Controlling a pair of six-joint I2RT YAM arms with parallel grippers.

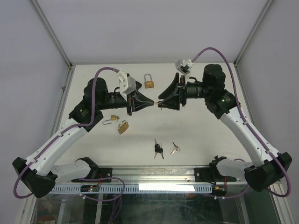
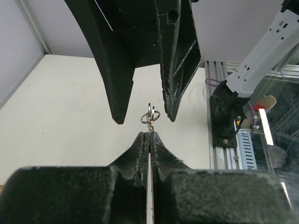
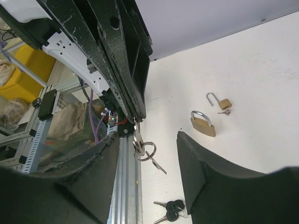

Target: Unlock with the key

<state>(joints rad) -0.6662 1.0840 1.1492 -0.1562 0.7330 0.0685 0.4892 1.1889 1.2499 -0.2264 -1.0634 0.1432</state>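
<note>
Both arms, left arm (image 1: 60, 140) and right arm (image 1: 247, 135), rise from the near edge of the bench (image 1: 196, 135) and meet nose to nose in the air above its middle. Left gripper (image 2: 149, 136) is pinched tight on the blade of a key (image 3: 137, 137). The right gripper (image 3: 148, 135) faces it with jaws apart, one on each side of the dangling key ring (image 2: 152, 114), seemingly touching nothing. A brass padlock (image 1: 149, 82) sits locked toward the far edge, a second locked padlock (image 1: 123, 126) lies left of the middle, and just beside that a small padlock (image 1: 110, 120) has its shackle swung open. Two spare bunches, black-headed keys (image 1: 159, 149) and pale keys (image 1: 175, 148), lie toward the near edge. This looks like a mid-air handover or regrip of the key, with no lock engaged yet. Next, the right jaws would need to close squarely on the key's head without twisting it. Then the blade has to be lined up with a locked padlock's keyway.
</note>
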